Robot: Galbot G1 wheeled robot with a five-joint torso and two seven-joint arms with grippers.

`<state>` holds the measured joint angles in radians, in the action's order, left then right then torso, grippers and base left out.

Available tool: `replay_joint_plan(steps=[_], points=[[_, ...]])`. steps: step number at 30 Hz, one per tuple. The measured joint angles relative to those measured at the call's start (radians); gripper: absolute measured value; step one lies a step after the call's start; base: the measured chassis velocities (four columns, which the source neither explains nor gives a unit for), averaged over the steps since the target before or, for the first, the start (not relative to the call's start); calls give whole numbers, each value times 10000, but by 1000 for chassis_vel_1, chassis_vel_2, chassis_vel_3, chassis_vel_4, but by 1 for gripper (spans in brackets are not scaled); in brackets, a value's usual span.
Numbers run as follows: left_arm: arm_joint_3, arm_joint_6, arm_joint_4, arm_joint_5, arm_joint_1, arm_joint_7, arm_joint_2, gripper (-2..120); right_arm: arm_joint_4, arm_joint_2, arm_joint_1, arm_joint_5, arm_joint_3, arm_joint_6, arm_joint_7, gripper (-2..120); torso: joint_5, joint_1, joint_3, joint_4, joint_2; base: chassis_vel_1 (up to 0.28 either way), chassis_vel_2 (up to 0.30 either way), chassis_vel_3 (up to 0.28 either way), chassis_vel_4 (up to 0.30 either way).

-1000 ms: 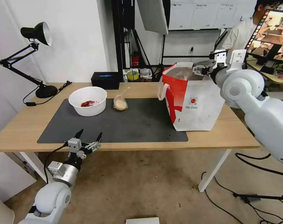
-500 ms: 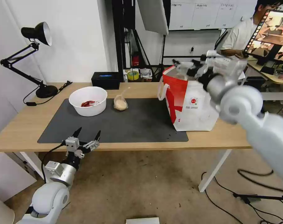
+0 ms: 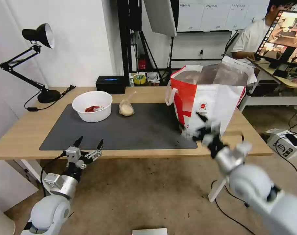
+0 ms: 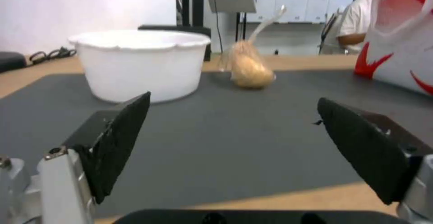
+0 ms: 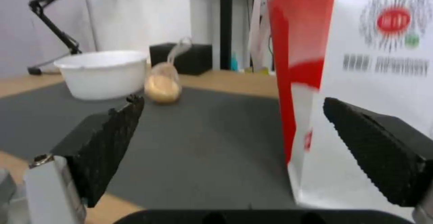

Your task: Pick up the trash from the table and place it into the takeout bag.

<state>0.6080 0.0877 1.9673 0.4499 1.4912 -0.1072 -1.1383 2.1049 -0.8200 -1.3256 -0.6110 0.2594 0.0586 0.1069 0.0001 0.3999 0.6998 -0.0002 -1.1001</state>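
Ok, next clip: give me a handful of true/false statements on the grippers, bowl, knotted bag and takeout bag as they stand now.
1. The white bowl sits on the dark grey mat. True.
2. The right gripper holds the knotted bag of food. False: it is open and empty, low in front of the takeout bag.
3. The left gripper is open at the table's near edge. True.
4. The takeout bag lies on its side. False: it stands upright, mouth open.
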Motion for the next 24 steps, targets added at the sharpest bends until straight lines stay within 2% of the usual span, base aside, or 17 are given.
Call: replay_joint_plan(steps=[3, 7, 24], points=[[102, 57, -9, -66, 169, -40, -31, 100, -199, -435, -628, 654, 17, 288, 41, 100, -2, 0, 1, 1, 0, 0, 0, 0, 0], [195, 90, -77, -139, 290, -83, -32, 100, -262, -645, -870, 899, -51, 327, 79, 100, -3, 0, 1, 3, 0, 0, 0, 0, 0], [391, 184, -179, -192, 517, -172, -13, 100, -391, -567, -845, 924, -391, 6, 290, 100, -1, 0, 1, 1, 1, 0, 0, 0, 0]])
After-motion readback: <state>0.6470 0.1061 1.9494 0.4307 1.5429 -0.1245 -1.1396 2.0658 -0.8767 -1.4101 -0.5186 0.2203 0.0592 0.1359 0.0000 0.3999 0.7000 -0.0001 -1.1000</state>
